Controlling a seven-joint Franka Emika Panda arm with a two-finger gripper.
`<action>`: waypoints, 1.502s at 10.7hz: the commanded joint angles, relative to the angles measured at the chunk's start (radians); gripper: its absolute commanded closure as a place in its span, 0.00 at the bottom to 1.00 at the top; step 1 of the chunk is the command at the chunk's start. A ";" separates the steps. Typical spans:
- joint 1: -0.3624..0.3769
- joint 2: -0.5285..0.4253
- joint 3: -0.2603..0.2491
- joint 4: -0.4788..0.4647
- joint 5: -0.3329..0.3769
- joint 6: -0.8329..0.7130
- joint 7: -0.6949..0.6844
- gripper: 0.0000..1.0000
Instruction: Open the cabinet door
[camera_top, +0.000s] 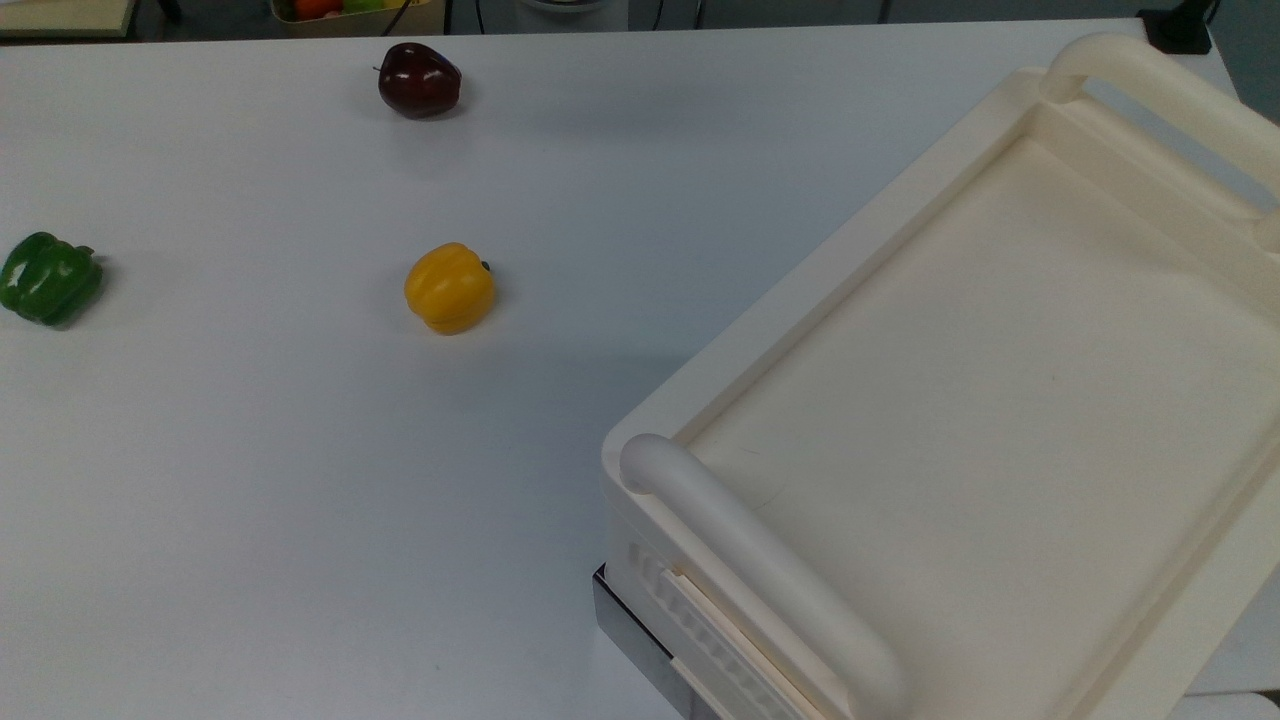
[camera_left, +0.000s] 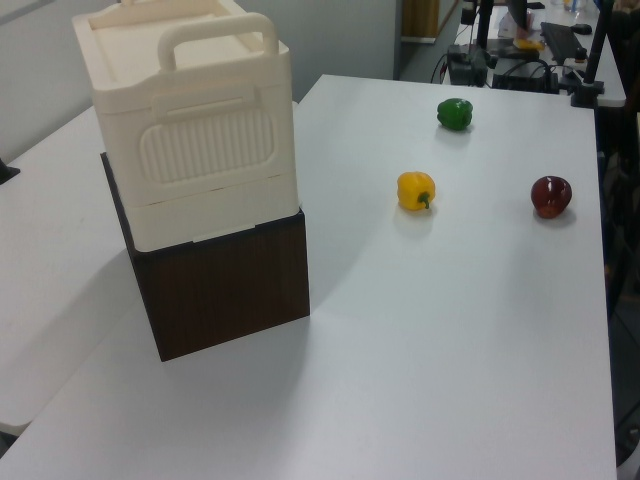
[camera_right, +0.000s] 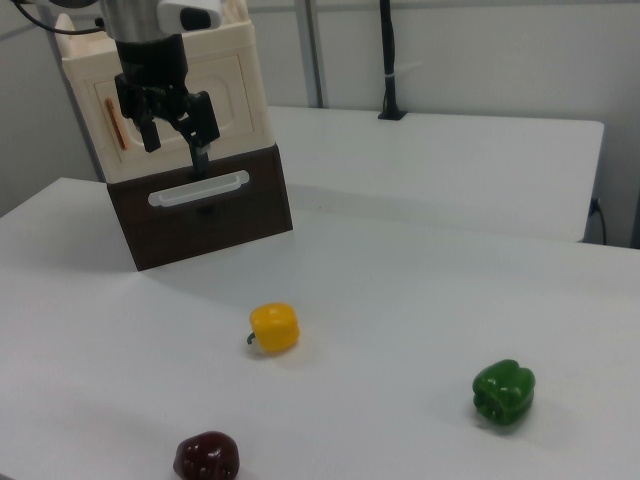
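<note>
From the top view we look down on the cream cabinet (camera_top: 1000, 430) at the top view's right, its recessed top panel framed by 2 rounded bar handles (camera_top: 760, 580). On the white table (camera_top: 250, 480) lie a yellow pepper (camera_top: 449, 288) near the middle, a green pepper (camera_top: 48, 278) at the top view's left edge, and a dark red apple (camera_top: 419, 80) toward the far side, all well apart from each other.

In the left view we see the cabinet standing on a dark brown base (camera_left: 225, 290), a ribbed cream side facing the camera. The 3 pieces of produce sit at the left view's right, apart from the cabinet.

In the right view we see the cabinet door (camera_right: 175, 100) on the cabinet's front face, above the brown base, lying flush and closed, with a copper-brown strip (camera_right: 115, 122) near its edge at the right view's left. The gripper (camera_right: 172, 128) hangs in front of the door, its 2 dark fingers (camera_right: 199, 140) spread apart and holding nothing. Below it a pale drawer handle (camera_right: 198, 188) crosses the base.
</note>
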 joint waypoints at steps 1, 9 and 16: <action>-0.009 -0.020 -0.005 -0.020 0.021 -0.023 -0.073 0.00; -0.037 -0.005 0.000 -0.012 0.061 -0.009 -0.073 0.00; -0.040 0.036 -0.005 -0.020 0.112 0.114 -0.061 0.00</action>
